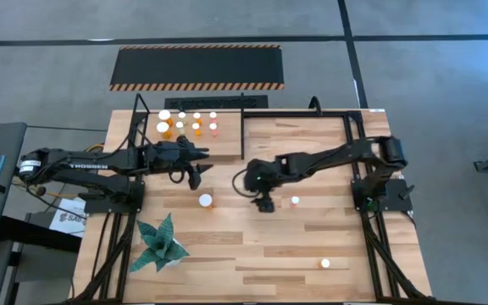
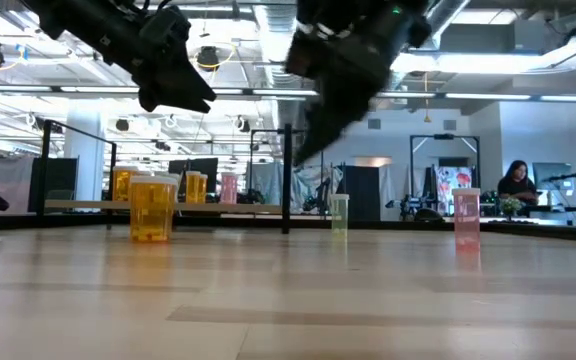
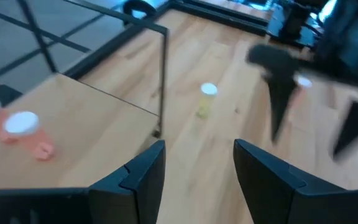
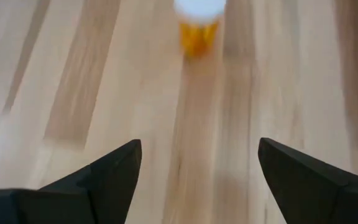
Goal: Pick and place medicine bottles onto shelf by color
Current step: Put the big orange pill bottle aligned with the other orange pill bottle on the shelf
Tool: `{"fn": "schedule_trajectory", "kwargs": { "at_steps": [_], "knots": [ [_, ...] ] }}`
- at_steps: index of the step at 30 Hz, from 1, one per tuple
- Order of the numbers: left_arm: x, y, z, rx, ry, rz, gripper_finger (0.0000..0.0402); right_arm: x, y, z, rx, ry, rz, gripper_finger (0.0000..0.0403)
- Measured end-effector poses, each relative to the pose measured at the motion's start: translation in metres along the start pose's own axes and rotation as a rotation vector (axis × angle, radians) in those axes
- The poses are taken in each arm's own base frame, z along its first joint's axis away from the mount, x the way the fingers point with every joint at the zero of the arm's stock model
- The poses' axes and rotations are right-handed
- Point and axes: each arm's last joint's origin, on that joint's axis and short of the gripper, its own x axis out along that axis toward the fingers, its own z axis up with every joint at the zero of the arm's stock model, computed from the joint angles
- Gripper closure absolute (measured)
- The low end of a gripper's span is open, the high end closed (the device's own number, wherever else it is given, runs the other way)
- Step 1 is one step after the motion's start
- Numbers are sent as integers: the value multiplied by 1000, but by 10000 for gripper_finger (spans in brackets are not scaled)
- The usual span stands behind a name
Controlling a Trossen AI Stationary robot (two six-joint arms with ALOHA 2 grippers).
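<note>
On the raised shelf at the far left of the wooden table, eight medicine bottles stand in two rows of four, white caps up — the ones toward the left are larger with orange bodies, the two at the right end are smaller and pinkish. From table height the shelf's bottles show as orange and amber cylinders with one pink one beside them; what is inside any of them cannot be told. Four more bottles stand loose on the table: an orange bottle near the middle, a small pinkish bottle just to its right, a pale yellowish bottle under the right arm, and a small orange bottle well apart toward the near right corner. The left gripper hangs just off the shelf's near edge, its fingers parted with nothing between them. The right gripper hovers above the table between the orange bottle and the small pinkish one, jaws spread wide and empty; in its wrist view the orange bottle stands upright straight ahead of the gap, clear of both fingers. A green folded-paper plant sits near the table's left front, apart from every bottle. A black mat with hazard-striped edges lies on the floor beyond the table.
</note>
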Motion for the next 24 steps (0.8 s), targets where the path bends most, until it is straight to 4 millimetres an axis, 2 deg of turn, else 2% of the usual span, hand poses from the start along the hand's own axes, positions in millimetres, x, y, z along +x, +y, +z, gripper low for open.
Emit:
{"fn": "schedule_trajectory", "kwargs": {
  "at_steps": [5, 8, 10, 14, 19, 24],
  "knots": [
    [-2, -8, -5, 18, 48, -75, 225, -16, -15, -43, 78, 126, -30, 55],
    [-2, -12, -7, 28, 67, -112, 225, -22, -20, -72, 166, 104, -49, 56],
    [-3, -15, -8, 29, 70, -120, 225, -28, -19, -85, 192, 21, -49, 59],
    [-3, -16, -8, 28, 65, -118, 225, -50, -13, -101, 161, -251, -40, 64],
    [-3, -16, -7, 4, 58, -120, 225, -75, -15, -144, 190, -476, -78, 64],
    [-4, -20, -8, 9, 61, -145, 225, -87, -15, -186, 244, -729, -105, 67]
  ]
}}
